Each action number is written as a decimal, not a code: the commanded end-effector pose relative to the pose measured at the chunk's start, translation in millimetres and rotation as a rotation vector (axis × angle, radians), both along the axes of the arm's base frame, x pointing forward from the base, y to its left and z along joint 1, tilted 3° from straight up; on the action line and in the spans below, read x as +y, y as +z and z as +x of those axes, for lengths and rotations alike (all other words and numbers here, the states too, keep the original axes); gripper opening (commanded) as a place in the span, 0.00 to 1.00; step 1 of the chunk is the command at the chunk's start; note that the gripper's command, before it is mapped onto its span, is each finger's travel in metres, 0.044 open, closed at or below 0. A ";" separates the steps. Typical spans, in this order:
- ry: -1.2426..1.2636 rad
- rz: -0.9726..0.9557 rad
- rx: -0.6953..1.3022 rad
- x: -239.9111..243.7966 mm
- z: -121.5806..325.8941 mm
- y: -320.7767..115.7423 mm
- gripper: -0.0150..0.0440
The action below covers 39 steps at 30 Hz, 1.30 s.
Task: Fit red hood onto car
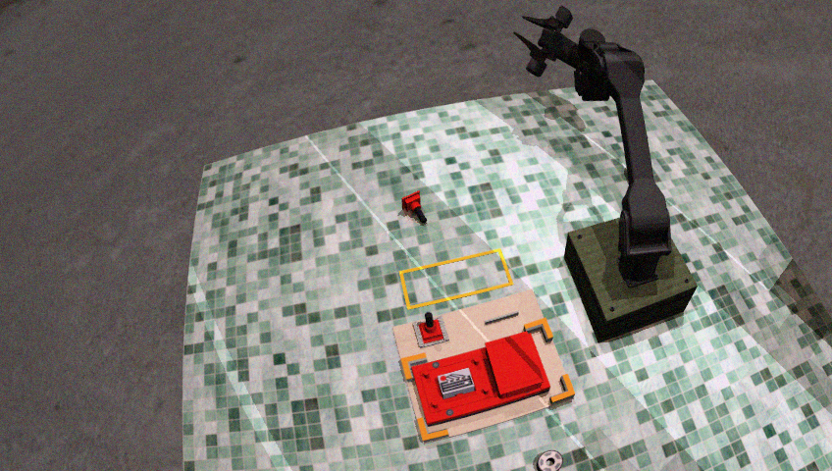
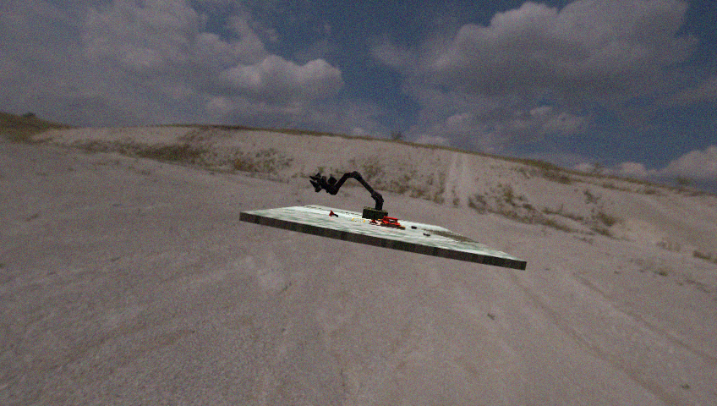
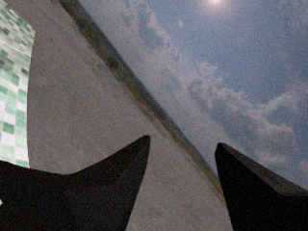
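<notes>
Beyond table edge, jaws apart, empty.

On the table, the car chassis sat in its jig near the front edge, the engine block on its deck and a wedge-shaped shell on the chassis just right of the block. A small knobbed piece stood on the jig board behind the chassis — beyond it an outlined rectangle, and farther back a small loose part. The arm's base stood right of the jig, its gripper raised past the table's far edge, fingers apart with nothing between them.
</notes>
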<state>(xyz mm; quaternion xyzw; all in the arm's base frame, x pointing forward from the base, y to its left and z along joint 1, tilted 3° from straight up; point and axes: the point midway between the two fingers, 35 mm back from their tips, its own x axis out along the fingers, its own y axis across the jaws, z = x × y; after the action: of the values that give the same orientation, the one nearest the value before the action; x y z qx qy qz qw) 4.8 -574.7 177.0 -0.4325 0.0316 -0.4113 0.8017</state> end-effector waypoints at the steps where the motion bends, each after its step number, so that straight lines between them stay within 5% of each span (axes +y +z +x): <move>1: 0.003 0.005 -0.001 0.5 1.2 -0.8 0.67; 9: 0.095 0.142 -0.027 9.2 69.3 -13.4 1.00; 19: 0.235 0.321 0.013 37.8 207.0 -14.0 1.00; 29: 0.372 0.486 0.158 114.8 334.0 -27.9 1.00; 39: 0.518 0.562 0.330 209.9 404.5 -38.0 1.00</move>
<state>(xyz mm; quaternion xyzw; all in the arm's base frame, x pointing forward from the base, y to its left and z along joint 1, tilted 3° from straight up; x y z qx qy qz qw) 395.2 -388.0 145.0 -0.2525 0.1427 -0.1200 0.9495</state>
